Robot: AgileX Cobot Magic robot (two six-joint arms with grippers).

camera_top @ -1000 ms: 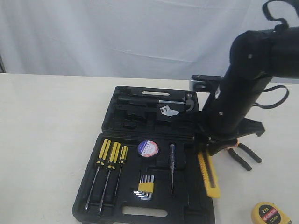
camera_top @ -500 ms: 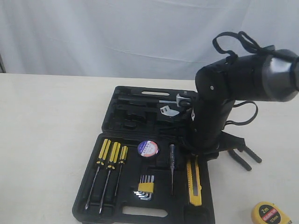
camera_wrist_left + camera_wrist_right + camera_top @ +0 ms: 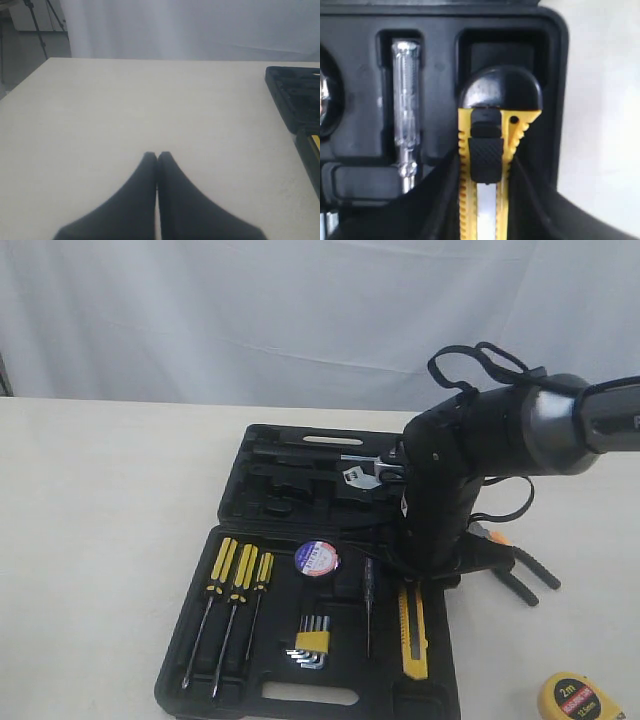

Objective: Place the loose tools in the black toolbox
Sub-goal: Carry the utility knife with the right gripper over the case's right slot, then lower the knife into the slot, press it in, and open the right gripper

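Note:
The black toolbox lies open on the table. My right gripper is shut on the yellow-black utility knife, holding it over a recess at the right end of the toolbox's near half. The knife points toward the front edge. The tape roll sits in the case. Behind my right arm, on the table, the handles and part of the head of the pliers show. The yellow tape measure lies at the front right. My left gripper is shut and empty over bare table, away from the toolbox.
Three yellow-black screwdrivers, a hex key set and a clear-handled tester screwdriver rest in the near half. A wrench lies in the far half. A white curtain hangs behind the table.
My right arm has swung left and lower, carrying the utility knife from the toolbox's right rim to over the recess inside it. The knife now lies straight along the case.

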